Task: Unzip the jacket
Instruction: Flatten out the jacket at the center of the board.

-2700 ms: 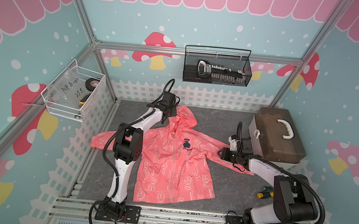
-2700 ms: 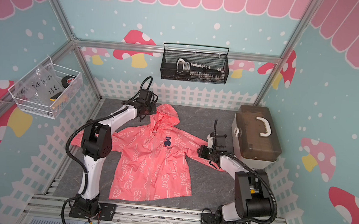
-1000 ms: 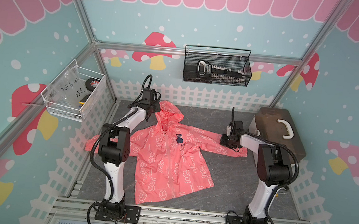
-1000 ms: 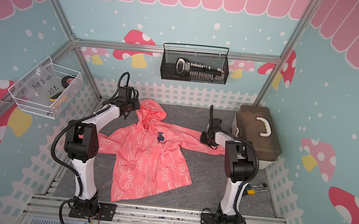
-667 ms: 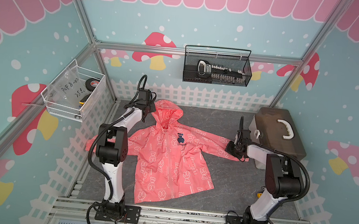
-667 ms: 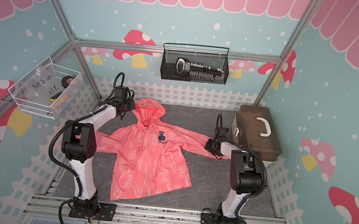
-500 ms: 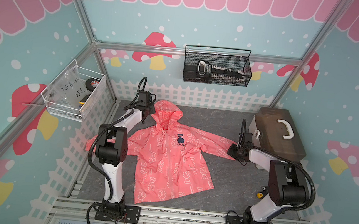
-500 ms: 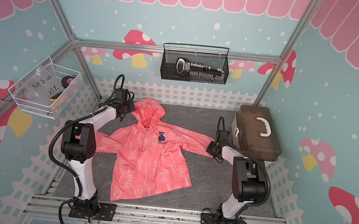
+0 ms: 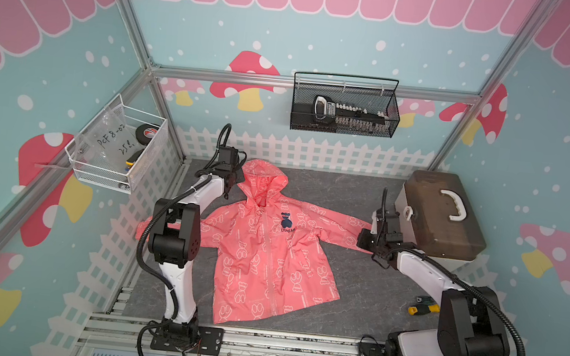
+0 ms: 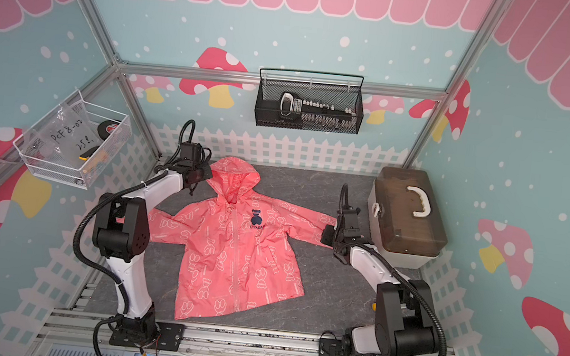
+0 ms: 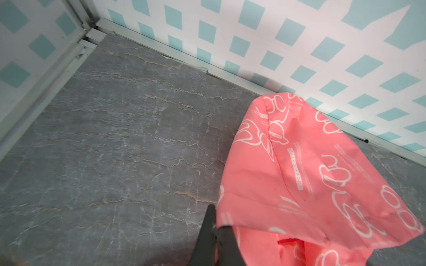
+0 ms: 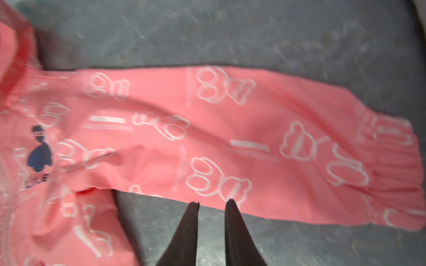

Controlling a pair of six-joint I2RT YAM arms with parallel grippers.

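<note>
One coral-pink jacket (image 9: 268, 256) lies face up and spread out near the middle of the grey worktop (image 9: 347, 192) in both top views. Its hood (image 9: 263, 180) points toward the back fence and its hem toward the arm bases. Its zipper runs closed up to the neck, where the ring pull (image 9: 259, 213) sits untouched.

We see the left fingers (image 11: 207, 235) pressed together on the edge of the hood, which stands up off the worktop in a fold there. The right fingers (image 12: 189, 230) are a narrow way apart, with bare worktop showing between them. Their tips sit right at one long edge of the outstretched sleeve (image 12: 253, 138) and hold nothing; that wrist view is blurred.

Just past the sleeve's cuff stands a brown box (image 9: 442, 217) with a white handle. A yellow-handled screwdriver (image 9: 423, 307) lies on the worktop beside the right arm. A black wire basket (image 9: 301, 115) hangs on the back wall and a white one (image 9: 148, 157) on the side wall.
</note>
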